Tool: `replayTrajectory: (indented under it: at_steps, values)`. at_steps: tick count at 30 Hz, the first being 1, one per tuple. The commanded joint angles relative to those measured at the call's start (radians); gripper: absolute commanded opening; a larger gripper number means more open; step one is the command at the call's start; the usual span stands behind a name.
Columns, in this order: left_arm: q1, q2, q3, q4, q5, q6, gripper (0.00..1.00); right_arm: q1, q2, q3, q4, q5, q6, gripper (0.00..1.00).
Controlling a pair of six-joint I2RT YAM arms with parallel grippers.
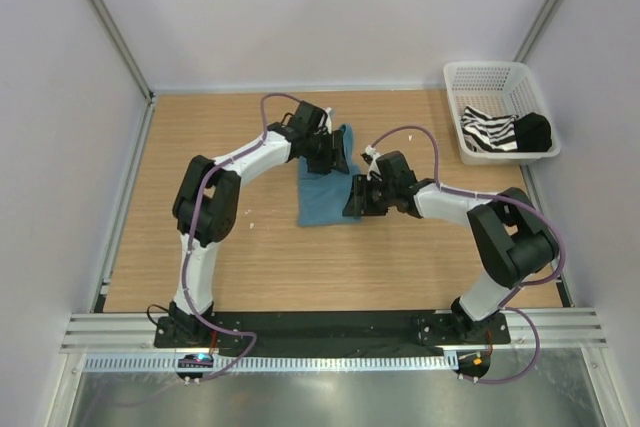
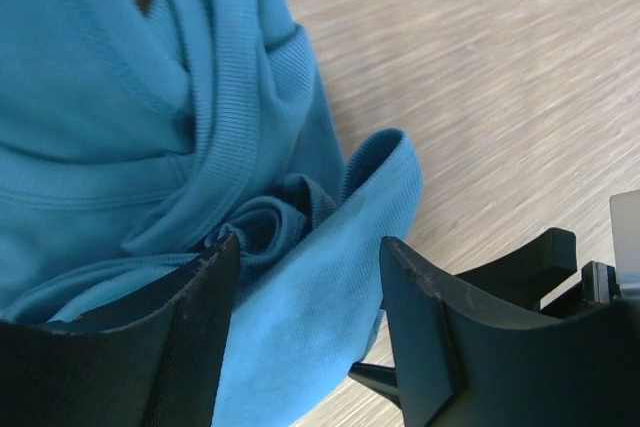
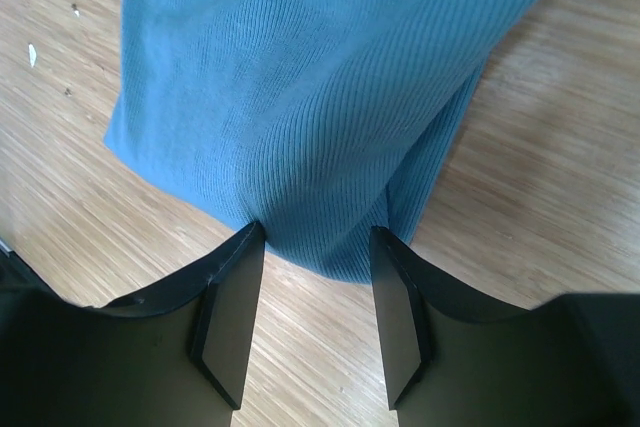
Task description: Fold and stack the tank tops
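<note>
While parted jaws straddle it, the teal top (image 1: 320,202) lies rumpled.

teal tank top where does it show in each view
Top external: teal tank top mid-table, between the left gripper and right gripper.
Left wrist: tank top fills the left, bunched edge between the open jaws.
Right wrist: tank top fills the top, edge between the open jaws.
Shared landmark: wooden tabletop.
</note>
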Motion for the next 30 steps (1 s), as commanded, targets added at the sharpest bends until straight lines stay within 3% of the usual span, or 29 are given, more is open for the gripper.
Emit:
replayTrajectory:
  at_steps: [1, 3, 4, 5, 7, 14, 21, 25, 27, 30]
  values:
    - [-0.017, 0.024, 0.058, -0.047, 0.02, 0.037, 0.54, 0.0, 0.003, -0.018, 0.067, -0.023, 0.009, 0.53]
    - [-0.023, 0.052, 0.074, -0.07, -0.003, 0.048, 0.5, 0.0, 0.006, -0.031, 0.076, -0.038, 0.014, 0.51]
    - [-0.025, 0.06, 0.078, -0.076, -0.006, 0.051, 0.42, -0.002, 0.005, -0.038, 0.082, -0.043, 0.017, 0.48]
    - [-0.026, 0.067, 0.081, -0.086, -0.01, 0.052, 0.37, 0.0, 0.003, -0.041, 0.087, -0.049, 0.02, 0.38]
    - [-0.026, 0.087, 0.091, -0.093, -0.041, 0.055, 0.27, 0.0, -0.008, -0.059, 0.089, -0.055, 0.024, 0.28]
    - [-0.026, 0.116, 0.111, -0.112, -0.093, 0.074, 0.21, -0.002, -0.089, -0.137, 0.09, -0.069, 0.046, 0.06]
    - [-0.026, 0.11, 0.143, -0.147, -0.156, 0.103, 0.2, -0.002, -0.213, -0.173, 0.04, -0.047, 0.04, 0.23]
    - [-0.026, 0.074, 0.138, -0.152, -0.145, 0.095, 0.51, 0.0, -0.239, -0.159, -0.019, 0.0, 0.029, 0.35]
    - [-0.028, 0.031, 0.123, -0.149, -0.142, 0.092, 0.57, -0.002, -0.235, -0.139, -0.026, 0.011, 0.023, 0.43]
    - [-0.029, -0.023, 0.112, -0.153, -0.142, 0.088, 0.63, -0.002, -0.196, -0.099, -0.042, 0.037, 0.011, 0.43]
